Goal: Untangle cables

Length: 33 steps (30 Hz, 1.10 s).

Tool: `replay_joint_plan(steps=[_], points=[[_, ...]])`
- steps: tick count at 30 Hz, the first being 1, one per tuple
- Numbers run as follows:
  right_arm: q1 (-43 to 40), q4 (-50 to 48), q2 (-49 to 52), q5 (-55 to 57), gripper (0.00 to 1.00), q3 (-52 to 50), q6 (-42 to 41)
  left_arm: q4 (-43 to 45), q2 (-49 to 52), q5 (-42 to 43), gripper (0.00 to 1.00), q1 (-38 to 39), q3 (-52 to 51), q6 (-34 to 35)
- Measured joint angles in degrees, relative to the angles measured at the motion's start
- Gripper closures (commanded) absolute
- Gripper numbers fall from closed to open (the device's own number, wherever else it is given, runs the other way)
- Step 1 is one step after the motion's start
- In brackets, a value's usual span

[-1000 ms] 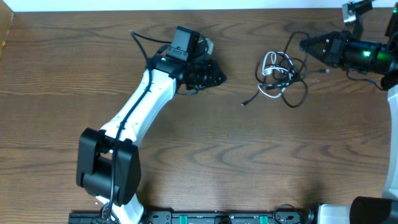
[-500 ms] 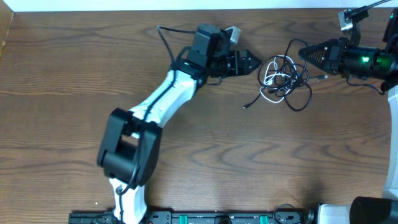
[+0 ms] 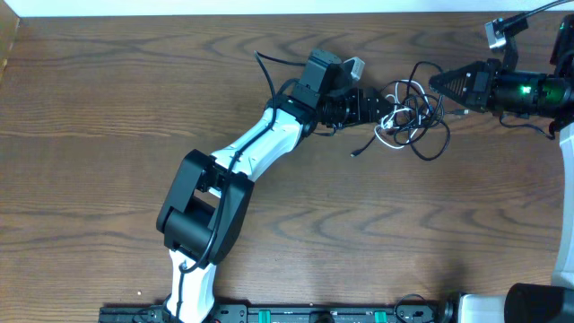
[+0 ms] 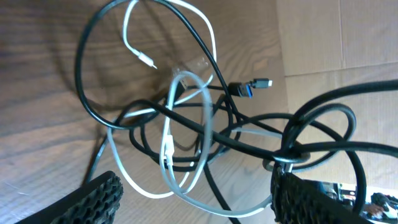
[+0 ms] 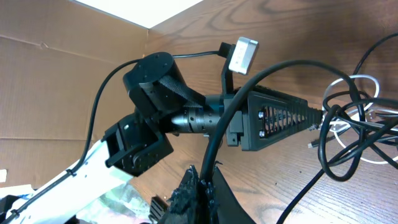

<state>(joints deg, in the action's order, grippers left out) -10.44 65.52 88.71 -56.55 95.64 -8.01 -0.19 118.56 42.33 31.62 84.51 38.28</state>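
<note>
Left gripper (image 3: 384,106): jaws stood wide, nothing pinched. Cables (image 3: 408,109) hung in a loose clump above the bench (image 3: 134,108), right at the left jaws' tips, with loops reaching in between the two pads (image 4: 99,199). White cable (image 4: 166,149) looped through the middle of the clump, dead ahead of the left jaws. A plug (image 4: 249,87) stuck out further ahead. Right gripper (image 3: 437,82): jaws were closed on a black cable (image 5: 213,149) that ran from their tips into the clump just ahead.
</note>
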Motion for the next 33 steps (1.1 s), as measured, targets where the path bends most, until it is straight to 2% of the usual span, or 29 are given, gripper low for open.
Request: replay_joint_plan(steps=[4,10,18,25,33], points=[[0.02,0.04,0.0,0.0,0.99,0.0,0.13,0.0,0.0,-0.31,0.22,1.66,0.0,0.31],[0.0,0.87,0.0,0.04,0.99,0.0,0.37,-0.11,0.0,-3.54,0.31,4.87,0.0,0.5],[0.02,1.53,0.0,0.24,0.99,0.0,1.07,-0.2,0.15,-10.84,0.42,5.22,0.0,0.5],[0.02,2.12,0.0,0.5,0.99,0.0,1.31,1.22,0.2,-21.22,0.43,7.26,0.0,0.79],[0.02,2.58,0.0,0.81,0.99,0.0,1.75,4.98,0.26,-24.65,0.43,9.44,0.0,0.79]])
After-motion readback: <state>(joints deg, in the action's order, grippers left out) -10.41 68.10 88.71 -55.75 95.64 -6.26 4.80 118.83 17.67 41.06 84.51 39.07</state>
